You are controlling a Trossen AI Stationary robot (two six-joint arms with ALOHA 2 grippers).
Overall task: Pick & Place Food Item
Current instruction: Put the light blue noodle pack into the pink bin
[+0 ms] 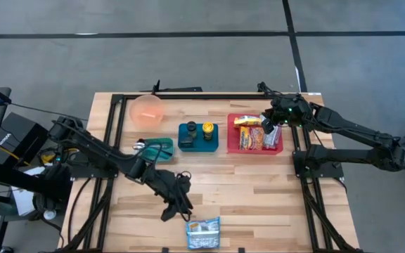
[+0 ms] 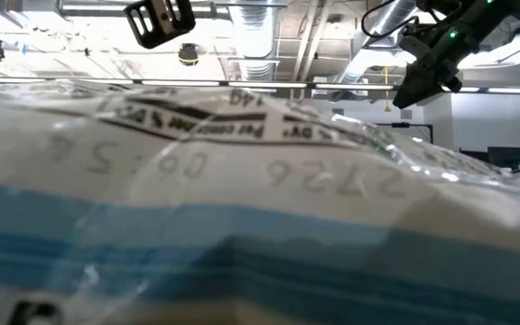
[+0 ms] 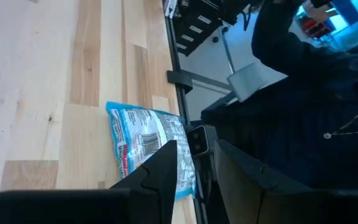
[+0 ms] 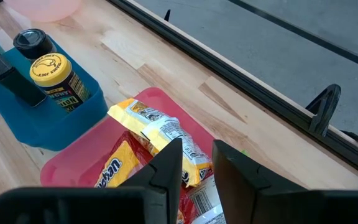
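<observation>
Hovering my right gripper (image 1: pixel 269 126) over the red tray (image 1: pixel 278 148) at the far right, I am keeping its fingers slightly parted, grasping nothing. The yellow snack packets (image 4: pixel 160 134) are overlapping, so descending off-centre is risking a double pick. My left gripper (image 1: pixel 177 207), likewise narrowly parted and unloaded, is moving slowly toward the blue bag (image 1: pixel 203 233) on the counter (image 1: pixel 259 204).
</observation>
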